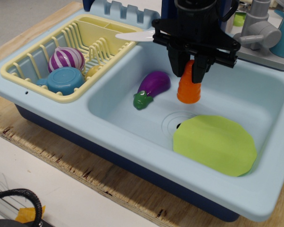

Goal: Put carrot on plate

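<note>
1. Fingers: the gripper (191, 71) has its black fingers closed on the upper, narrow end of the carrot (189, 89). The wide orange base hangs free below them.

2. Carrot position: upright, inside the sink (260, 90), just right of the eggplant (152, 88). It appears to be raised slightly off the sink floor; contact with the floor cannot be ruled out from this view.

3. Plate (215, 144): lies in the front right part of the sink, near the carrot but apart from it, roughly flat with its left edge over the drain rings.

4. Risk, slip: the hold is on a tapered, ridged cone near its tip. Smooth plastic could slide down out of the fingers during travel.

5. Risk, collision: carrying too low could strike the plate's edge and push it.

6. Risk, release: set upright on the plate, the carrot may topple and roll off into the sink.
</note>
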Controlling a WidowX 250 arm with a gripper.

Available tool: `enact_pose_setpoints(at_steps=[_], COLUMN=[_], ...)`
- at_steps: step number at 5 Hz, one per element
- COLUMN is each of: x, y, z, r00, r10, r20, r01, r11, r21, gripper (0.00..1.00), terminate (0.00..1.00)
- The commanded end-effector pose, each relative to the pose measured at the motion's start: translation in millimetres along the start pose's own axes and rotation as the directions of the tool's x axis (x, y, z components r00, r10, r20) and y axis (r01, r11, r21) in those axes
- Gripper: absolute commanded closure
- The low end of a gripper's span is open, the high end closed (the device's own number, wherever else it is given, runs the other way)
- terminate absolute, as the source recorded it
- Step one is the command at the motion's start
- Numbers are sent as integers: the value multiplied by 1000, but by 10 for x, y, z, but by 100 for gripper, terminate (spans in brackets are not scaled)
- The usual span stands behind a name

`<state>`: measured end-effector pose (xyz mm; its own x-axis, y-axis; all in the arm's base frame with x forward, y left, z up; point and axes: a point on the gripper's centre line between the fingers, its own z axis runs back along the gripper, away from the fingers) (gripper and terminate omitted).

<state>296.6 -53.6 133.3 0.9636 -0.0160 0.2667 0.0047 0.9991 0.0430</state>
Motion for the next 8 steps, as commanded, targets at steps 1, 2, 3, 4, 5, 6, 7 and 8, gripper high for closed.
enact_pose_setpoints(at_steps=[1, 2, 3, 4, 5, 6, 7, 8], x=[-166, -366, -329, -258, -261, -290, -290, -290], y=[-241, -345, -430, -399, -418, -451, -451, -451], z=[438, 389, 347, 240, 165, 130, 130, 130], r00=[995, 996, 998, 998, 998, 999, 999, 999], r10=[15, 25, 22, 8, 4, 35, 35, 35], r20=[94, 84, 65, 66, 66, 35, 35, 35], r01=[-14, -23, -19, -4, 2, -32, -32, -32], r11=[1000, 999, 999, 998, 996, 996, 996, 996], r21=[-14, -35, -39, -56, -90, -83, -83, -83], gripper=[100, 100, 100, 100, 0, 0, 0, 0], terminate=[0, 0, 0, 0, 0, 0, 0, 0])
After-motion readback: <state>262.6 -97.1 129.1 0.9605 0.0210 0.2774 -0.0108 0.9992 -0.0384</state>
